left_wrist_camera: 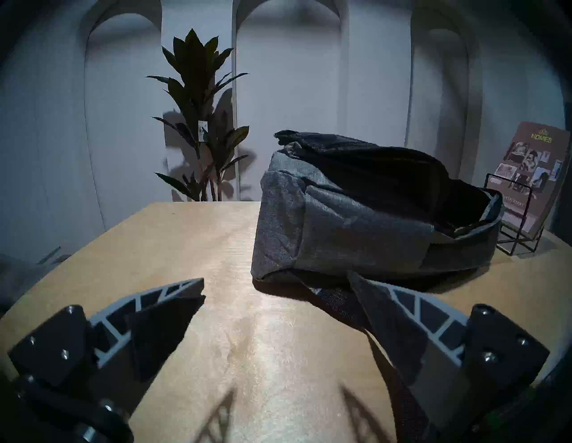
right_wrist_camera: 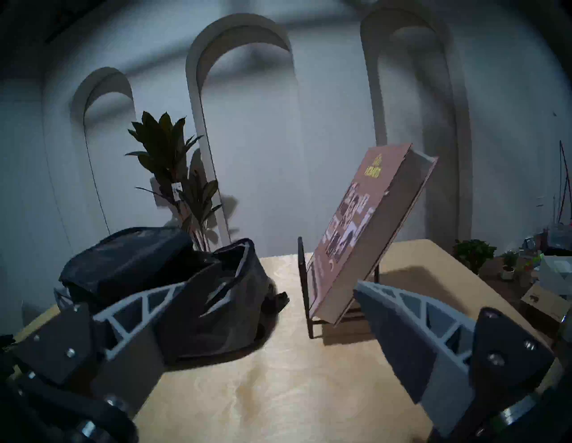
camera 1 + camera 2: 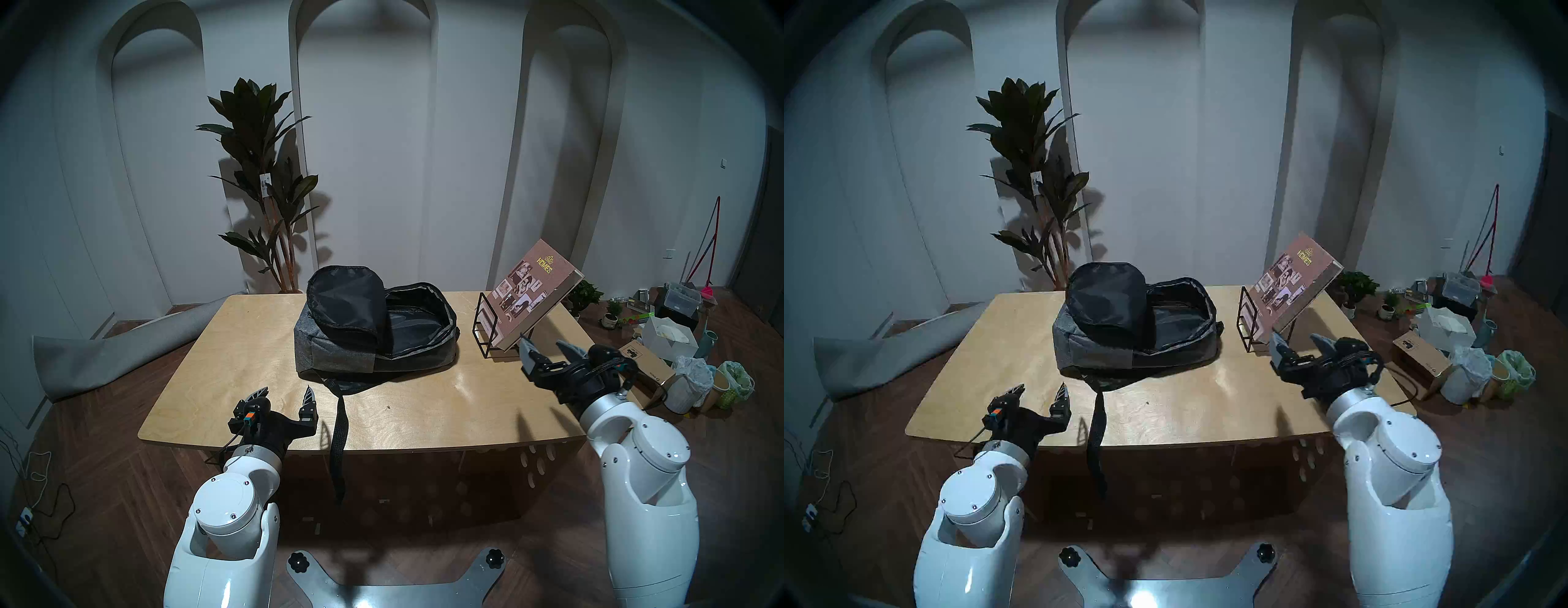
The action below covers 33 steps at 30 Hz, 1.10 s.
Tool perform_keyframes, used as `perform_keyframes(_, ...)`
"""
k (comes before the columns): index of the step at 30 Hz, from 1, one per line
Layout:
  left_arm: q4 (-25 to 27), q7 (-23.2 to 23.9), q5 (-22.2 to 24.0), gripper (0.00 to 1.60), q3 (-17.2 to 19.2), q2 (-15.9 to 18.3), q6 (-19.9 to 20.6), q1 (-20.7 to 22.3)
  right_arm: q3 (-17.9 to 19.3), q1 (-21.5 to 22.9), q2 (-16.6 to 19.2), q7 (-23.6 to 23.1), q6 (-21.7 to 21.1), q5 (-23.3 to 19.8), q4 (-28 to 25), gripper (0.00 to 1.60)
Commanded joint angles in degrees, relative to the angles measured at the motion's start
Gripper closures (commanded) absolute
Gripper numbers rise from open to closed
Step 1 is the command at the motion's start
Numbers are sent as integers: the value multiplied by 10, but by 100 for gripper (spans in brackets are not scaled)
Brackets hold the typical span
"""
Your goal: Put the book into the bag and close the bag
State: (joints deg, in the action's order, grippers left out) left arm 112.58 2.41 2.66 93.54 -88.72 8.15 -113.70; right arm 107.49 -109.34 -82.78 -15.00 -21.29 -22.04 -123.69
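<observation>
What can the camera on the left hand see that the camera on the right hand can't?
Only the left wrist view shows the black strap trailing from under the bag toward the open left gripper.

Only the right wrist view shows the book's pale page edges, the floor clutter past the table's end, and the open right gripper.

Both show the open grey bag, the brown book leaning on its black wire stand, the tall plant and the wooden table.

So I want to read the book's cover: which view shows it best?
Head stereo left: the book faces the camera, title legible. Head stereo right is nearly identical. Left wrist shows it small at the edge; right wrist sees it at a slant, blurred.
</observation>
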Motion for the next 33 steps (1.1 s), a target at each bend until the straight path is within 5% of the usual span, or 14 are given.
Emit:
perform_keyframes(1, 1, 2, -3, 0, -8, 1, -6, 26, 81, 12, 3, -6, -36, -56, -57, 0)
perform_keyframes(7, -10, 3, -1, 0, -17, 1, -9, 37, 122, 62, 19, 9, -98, -93, -9, 0)
perform_keyframes(18, -18, -2, -6, 0, -22, 1, -8, 49, 101, 134, 114, 34, -78, -114, 103, 0)
perform_keyframes(33, -25, -31, -25, 0, -29, -10, -6, 55, 47, 218, 194, 47, -46, -160, 220, 0)
